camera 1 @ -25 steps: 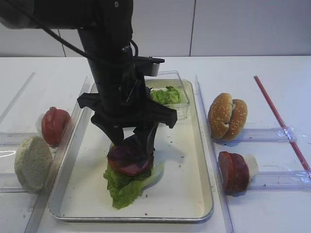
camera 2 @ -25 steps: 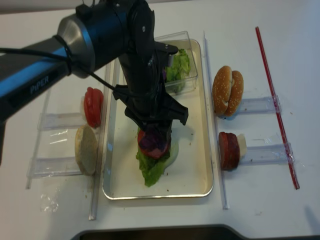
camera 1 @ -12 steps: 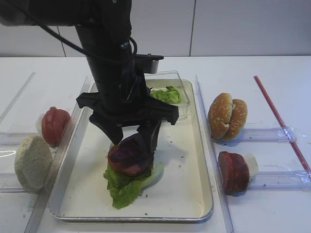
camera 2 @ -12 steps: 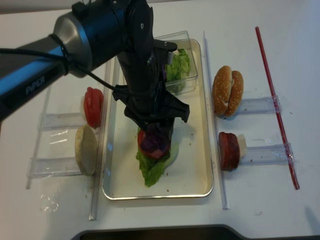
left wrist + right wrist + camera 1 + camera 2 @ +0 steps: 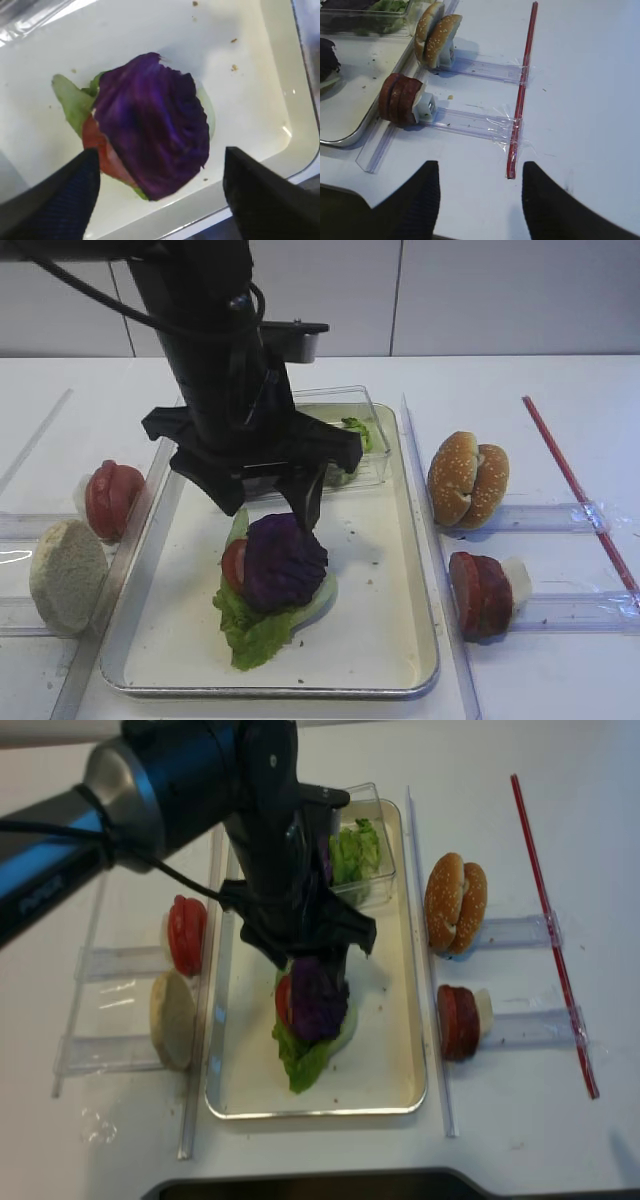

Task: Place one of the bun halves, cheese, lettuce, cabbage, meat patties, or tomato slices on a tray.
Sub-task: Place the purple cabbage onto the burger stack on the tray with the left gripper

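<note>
Cabbage point(image 5: 152, 125) released onto the tray point(image 5: 390, 640) stack. Left pincer point(image 5: 157, 185) partly open, empty, above it. Next: lift clear.

Faint, partly legible "PIPER" lettering on the robot arm point(image 5: 60, 870)

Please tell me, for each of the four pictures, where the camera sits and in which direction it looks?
Exterior high: in front of the table, looking slightly down at the tray; left arm shows.
Realsense: higher up, looking steeply down at the whole table; left arm shows.
Left wrist: on the left arm, looking straight down on the cabbage; open left gripper frames it.
Right wrist: low on the right side, facing the bun halves; open right gripper below.
Shared: exterior high, realsense and the left wrist show the cabbage stack.
</note>
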Robot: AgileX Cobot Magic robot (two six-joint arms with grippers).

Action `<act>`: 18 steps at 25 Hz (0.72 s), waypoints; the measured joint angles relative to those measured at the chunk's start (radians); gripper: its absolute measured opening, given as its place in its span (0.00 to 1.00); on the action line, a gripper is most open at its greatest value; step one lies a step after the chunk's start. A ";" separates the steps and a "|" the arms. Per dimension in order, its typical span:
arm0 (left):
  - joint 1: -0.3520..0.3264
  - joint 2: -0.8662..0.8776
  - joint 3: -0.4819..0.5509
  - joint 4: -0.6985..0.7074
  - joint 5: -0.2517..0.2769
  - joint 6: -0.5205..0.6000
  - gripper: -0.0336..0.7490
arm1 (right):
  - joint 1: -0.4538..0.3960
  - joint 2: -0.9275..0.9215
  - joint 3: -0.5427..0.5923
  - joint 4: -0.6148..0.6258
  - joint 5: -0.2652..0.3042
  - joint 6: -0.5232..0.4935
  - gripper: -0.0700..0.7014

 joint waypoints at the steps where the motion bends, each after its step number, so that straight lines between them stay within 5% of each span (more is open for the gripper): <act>1: 0.000 -0.014 0.000 0.007 0.000 -0.004 0.67 | 0.000 0.000 0.000 0.000 0.000 0.000 0.60; 11: 0.002 -0.108 0.022 0.055 0.008 -0.007 0.67 | 0.000 0.000 0.000 0.000 0.000 0.000 0.60; 18: 0.090 -0.150 0.099 0.072 0.008 -0.009 0.67 | 0.000 0.000 0.000 0.000 0.000 0.000 0.60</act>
